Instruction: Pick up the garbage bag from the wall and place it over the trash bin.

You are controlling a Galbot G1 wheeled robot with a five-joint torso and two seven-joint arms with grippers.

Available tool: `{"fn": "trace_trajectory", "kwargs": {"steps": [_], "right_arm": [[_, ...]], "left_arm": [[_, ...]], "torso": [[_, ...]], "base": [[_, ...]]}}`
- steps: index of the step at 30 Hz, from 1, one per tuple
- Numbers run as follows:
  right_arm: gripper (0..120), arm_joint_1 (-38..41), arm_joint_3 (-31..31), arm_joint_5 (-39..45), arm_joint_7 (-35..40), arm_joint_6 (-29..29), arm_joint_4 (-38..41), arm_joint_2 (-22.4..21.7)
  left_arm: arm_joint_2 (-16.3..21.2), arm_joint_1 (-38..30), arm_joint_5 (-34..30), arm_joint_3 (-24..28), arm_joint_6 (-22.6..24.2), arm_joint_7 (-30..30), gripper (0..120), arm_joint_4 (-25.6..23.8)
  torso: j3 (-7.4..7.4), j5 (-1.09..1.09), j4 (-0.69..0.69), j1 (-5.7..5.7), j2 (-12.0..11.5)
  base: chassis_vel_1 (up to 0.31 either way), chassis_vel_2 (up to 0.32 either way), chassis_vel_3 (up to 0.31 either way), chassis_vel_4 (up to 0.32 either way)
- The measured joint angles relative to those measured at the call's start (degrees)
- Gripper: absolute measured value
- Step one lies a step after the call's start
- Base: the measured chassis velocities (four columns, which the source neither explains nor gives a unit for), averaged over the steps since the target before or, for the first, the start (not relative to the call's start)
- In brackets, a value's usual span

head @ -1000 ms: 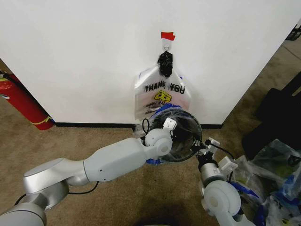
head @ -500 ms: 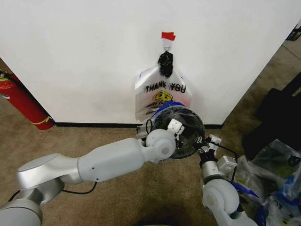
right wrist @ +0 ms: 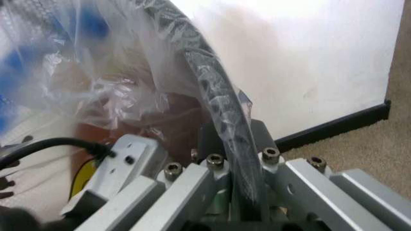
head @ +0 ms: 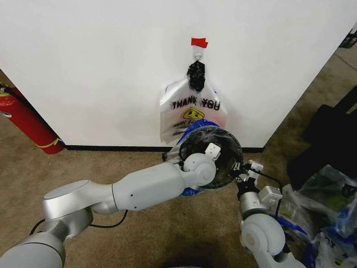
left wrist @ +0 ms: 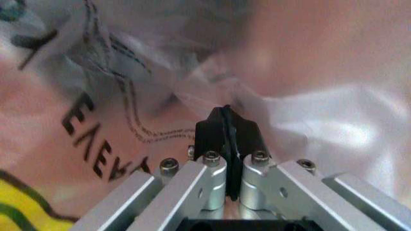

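The trash bin (head: 227, 146), black wire mesh, hangs tilted above the carpet in front of the wall, its mouth facing me. The garbage bag (head: 188, 135), thin clear film with a blue patch, is draped over its mouth and rim. My right gripper (right wrist: 234, 139) is shut on the film-covered rim (right wrist: 212, 82) at the bin's right side. My left arm reaches into the bin's mouth. Inside the bag, my left gripper (left wrist: 224, 126) has its black fingertips pressed together against the film, which shows black lettering (left wrist: 90, 139) and yellow (left wrist: 26, 211).
A "THANK YOU" smiley bag (head: 192, 109) hangs from a wall hook under red tape (head: 198, 42). A red fire extinguisher (head: 28, 120) leans at the left wall. Bulky clear bags (head: 326, 209) and a black object (head: 329, 134) crowd the right; open carpet lies left.
My left arm has pushed farther to the right and deeper into the bin's mouth. The bin has shifted slightly up and right in my right gripper.
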Motion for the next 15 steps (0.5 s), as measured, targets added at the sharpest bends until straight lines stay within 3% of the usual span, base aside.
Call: {"fn": "trace_trajectory", "kwargs": {"steps": [10, 15], "right_arm": [[0, 0.04, -0.05, 1.48, 0.18, -0.42, 0.2, -0.17], [0, 0.16, 0.02, 2.08, 0.5, -0.62, -0.09, -0.03]], "left_arm": [[-0.44, 0.22, 2.03, 0.0, -0.72, 1.22, 0, 3.1], [1.08, 0.42, 2.03, -0.49, -1.05, 1.03, 0, -0.16]], "torso": [[0.0, -0.01, 0.0, 0.0, 0.0], [0.0, -0.01, 0.0, 0.0, 0.0]], "base": [[0.0, 0.0, 0.0, 0.0], [0.0, 0.0, 0.0, 0.0]]}}
